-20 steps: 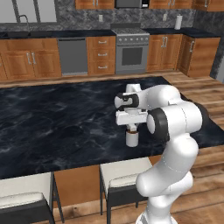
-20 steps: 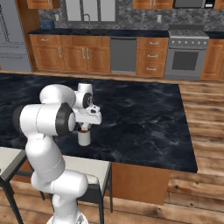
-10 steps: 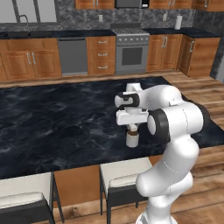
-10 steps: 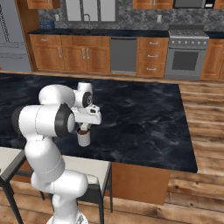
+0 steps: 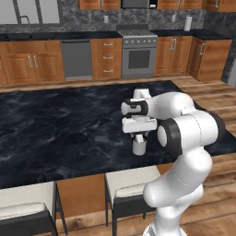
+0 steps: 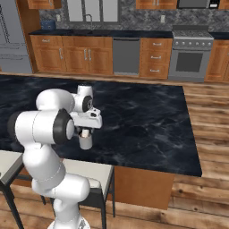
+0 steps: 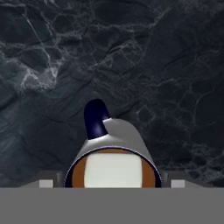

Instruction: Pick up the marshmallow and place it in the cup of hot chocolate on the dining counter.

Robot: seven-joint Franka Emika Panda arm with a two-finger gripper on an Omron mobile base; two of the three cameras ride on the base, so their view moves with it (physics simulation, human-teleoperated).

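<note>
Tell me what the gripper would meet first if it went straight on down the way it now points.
The marshmallow, sitting in the cup of hot chocolate directly under the open gripper; below them is the dining counter. Depth to the cup is unclear.

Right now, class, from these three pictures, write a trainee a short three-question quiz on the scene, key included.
1. True or false: the marshmallow lies in the cup of hot chocolate.
2. The fingers are: A, shut on the marshmallow; B, spread apart, one on either side of the cup.
3. Fill in: the cup stands on the black ___ top of the dining counter.
Key: 1 true; 2 B; 3 marble.
</note>
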